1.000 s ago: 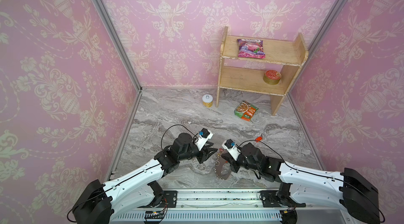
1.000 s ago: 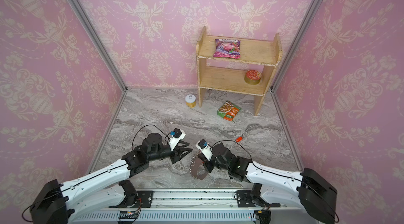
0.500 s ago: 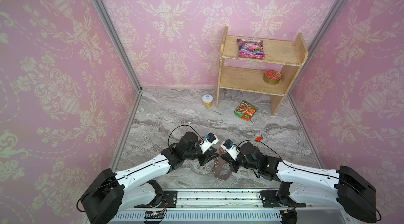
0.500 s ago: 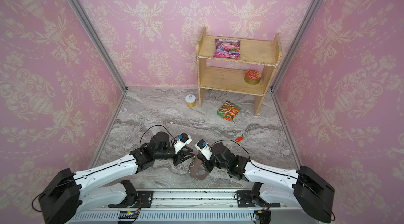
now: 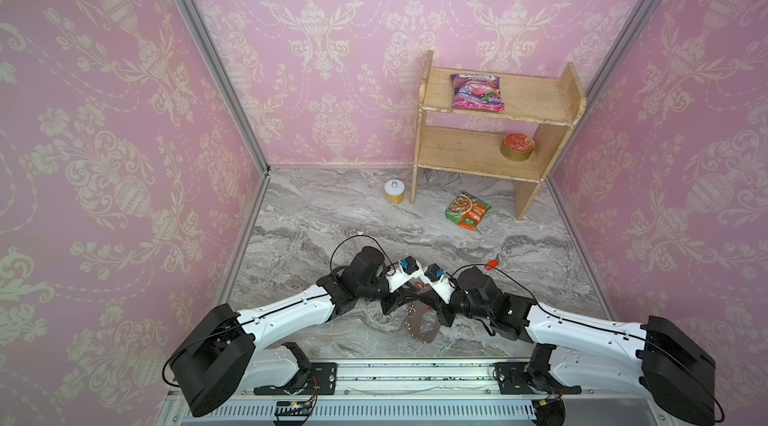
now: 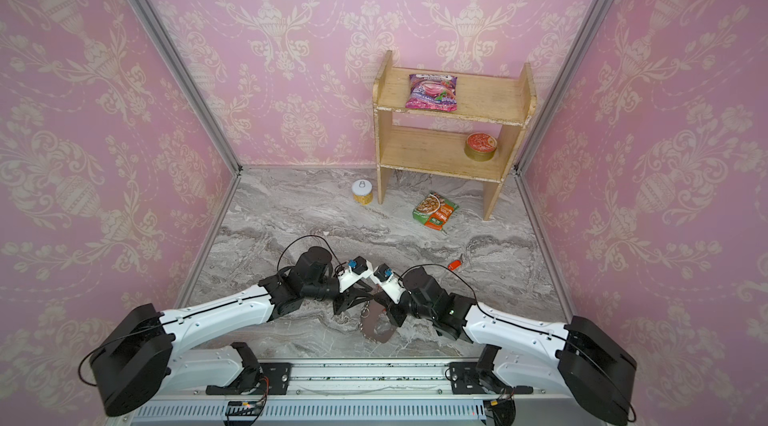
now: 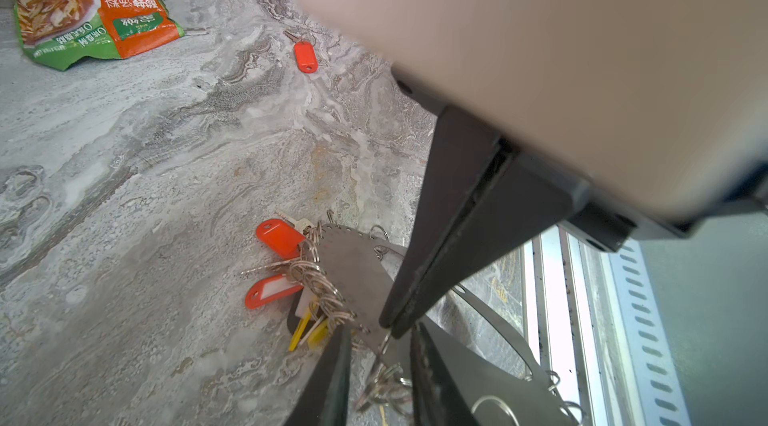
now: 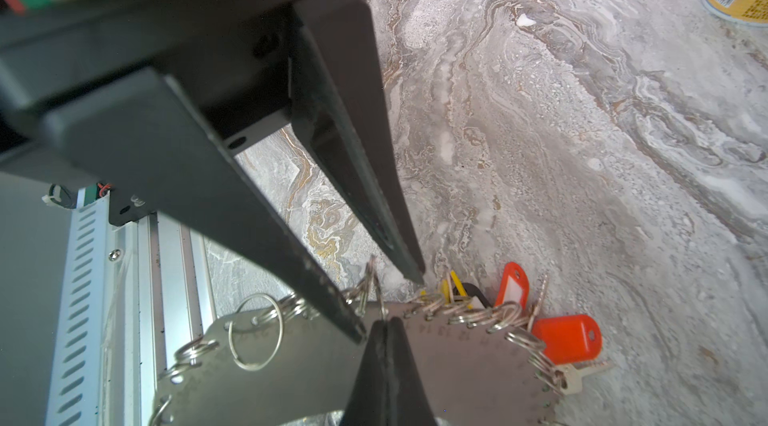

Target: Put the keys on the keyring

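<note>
The keyring (image 5: 420,323) is seen near the counter's (image 5: 332,216) six o'clock edge in both top views. The right fingers (image 8: 370,378) are clenched together and pinched on a thin ring at the edge of the grey band (image 8: 457,361). The left fingers (image 8: 291,262) are held narrowly parted, and a cluster of rings (image 7: 384,378) is straddled in the gap between them. One fingertip is set against the band's edge. Several keys (image 7: 280,237) with red and yellow tags are strung on the chain at the band's twelve o'clock side. One red-tagged key (image 5: 492,265) is seen lying loose on the counter, at two o'clock from the keyring and well apart.
</note>
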You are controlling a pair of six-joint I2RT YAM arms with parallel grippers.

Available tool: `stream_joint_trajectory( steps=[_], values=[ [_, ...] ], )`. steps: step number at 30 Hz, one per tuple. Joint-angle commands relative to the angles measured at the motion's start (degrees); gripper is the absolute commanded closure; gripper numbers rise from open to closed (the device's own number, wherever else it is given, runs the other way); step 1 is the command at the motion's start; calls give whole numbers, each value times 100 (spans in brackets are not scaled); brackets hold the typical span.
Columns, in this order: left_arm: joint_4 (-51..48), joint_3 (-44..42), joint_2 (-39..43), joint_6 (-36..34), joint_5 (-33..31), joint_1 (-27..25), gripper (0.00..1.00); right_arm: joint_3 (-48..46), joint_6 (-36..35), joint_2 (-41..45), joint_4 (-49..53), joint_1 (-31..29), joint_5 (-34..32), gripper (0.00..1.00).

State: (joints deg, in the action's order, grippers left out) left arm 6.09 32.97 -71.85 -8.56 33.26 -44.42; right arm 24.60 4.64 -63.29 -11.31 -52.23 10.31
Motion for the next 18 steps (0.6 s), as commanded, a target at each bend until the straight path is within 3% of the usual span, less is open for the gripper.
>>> stream_joint_trajectory(
  steps=[1,18],
  values=[
    [-9,121,-54,-149,328,-36,79,150,-67,156,-108,67,104,100],
    [-213,149,-230,-286,294,-31,86,135,-43,241,-150,139,222,100]
  ],
)
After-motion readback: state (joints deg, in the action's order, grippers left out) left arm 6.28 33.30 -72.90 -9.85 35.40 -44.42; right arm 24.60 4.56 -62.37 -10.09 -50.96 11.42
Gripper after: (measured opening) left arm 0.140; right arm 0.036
